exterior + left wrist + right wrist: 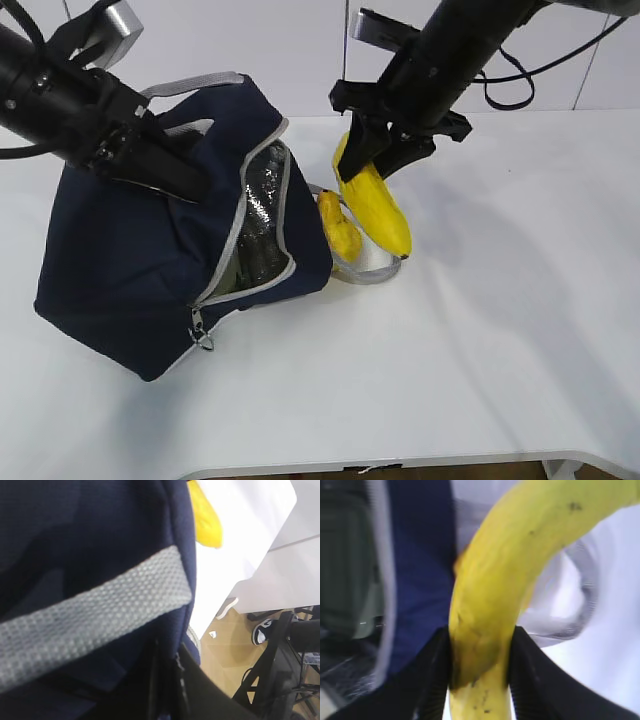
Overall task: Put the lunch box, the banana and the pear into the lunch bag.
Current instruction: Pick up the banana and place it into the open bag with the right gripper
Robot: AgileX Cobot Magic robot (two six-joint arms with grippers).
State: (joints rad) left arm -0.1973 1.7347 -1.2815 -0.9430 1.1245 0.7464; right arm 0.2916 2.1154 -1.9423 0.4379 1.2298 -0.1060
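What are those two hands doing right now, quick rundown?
Right hand shut on banana, held beside lunch bag. Left hand on bag's top, grip unclear. Pear sits at the bag's opening, in the banana's way.

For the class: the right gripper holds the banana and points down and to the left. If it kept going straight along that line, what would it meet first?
Probably the pear, beside the lunch bag opening, just beyond the right gripper and its banana. The banana's lower end might touch the table sooner; depth is unclear.
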